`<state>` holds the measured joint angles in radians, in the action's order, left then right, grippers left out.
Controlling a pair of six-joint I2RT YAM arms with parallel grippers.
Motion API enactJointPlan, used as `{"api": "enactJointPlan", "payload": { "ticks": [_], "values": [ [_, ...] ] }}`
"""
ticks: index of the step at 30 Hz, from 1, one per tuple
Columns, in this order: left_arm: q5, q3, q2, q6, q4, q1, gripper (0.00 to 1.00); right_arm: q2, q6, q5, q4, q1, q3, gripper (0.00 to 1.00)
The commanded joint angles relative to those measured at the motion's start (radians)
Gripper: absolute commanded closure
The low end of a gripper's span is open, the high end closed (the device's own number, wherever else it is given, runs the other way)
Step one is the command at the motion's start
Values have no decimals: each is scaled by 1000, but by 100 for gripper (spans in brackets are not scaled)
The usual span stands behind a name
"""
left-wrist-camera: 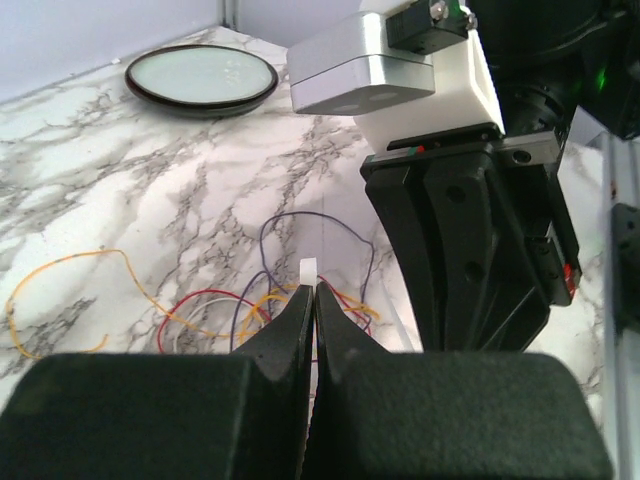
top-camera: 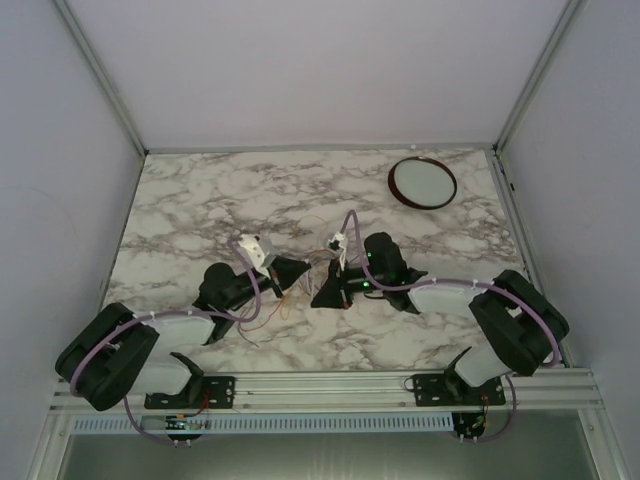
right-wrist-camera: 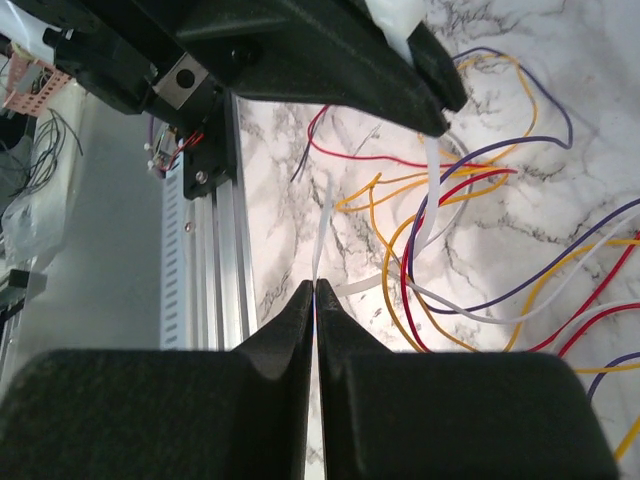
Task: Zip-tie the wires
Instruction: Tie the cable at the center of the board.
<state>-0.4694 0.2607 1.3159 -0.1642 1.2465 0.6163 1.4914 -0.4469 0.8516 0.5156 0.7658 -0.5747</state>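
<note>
**A:** Left gripper (left-wrist-camera: 311, 292) status?

**B:** Jaws pressed flat together. The small white head of the zip tie (left-wrist-camera: 309, 268) pokes up out of the tips, so it has that end.

**A:** Right gripper (right-wrist-camera: 315, 290)?

**B:** Closed to a hairline, pinching the thin white tail of the strap. The tail end sticks up past the tips. In the right wrist view the strap hangs down from the left tips, bends, and runs into the right tips.

**A:** Where are the wires (right-wrist-camera: 480, 230)?

**B:** Loose on the marble table (top-camera: 200, 210), mid-table, between and beneath the two grippers. They lie in sprawled loops of red, orange-yellow and purple. The strap crosses several strands, but I can't tell whether it goes around the bunch or just lies beside it.

**A:** Arms?

**B:** Both reach inward, tips facing each other and close together.

**A:** Anything else on the table?

**B:** A dark-rimmed round dish (top-camera: 422, 182) at the far right, well apart from the wires.
</note>
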Motion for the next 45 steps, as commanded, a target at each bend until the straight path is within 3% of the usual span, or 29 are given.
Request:
{"api": "enactJointPlan", "payload": {
  "ticks": [1,6,23,45],
  "values": [
    [24,-24,-32,173,16,19,100,18,24,76,-47,-12,-40,100],
    [19,-44,-48,267,8,35,100,36,49,126,-96,-18,-71,100],
    [-23,-45,-15,302,79,54,100,91,176,264,-316,-36,-178,100],
    [-2,-54,-8,335,72,74,100,127,229,293,-397,-67,-254,100]
  ]
}}
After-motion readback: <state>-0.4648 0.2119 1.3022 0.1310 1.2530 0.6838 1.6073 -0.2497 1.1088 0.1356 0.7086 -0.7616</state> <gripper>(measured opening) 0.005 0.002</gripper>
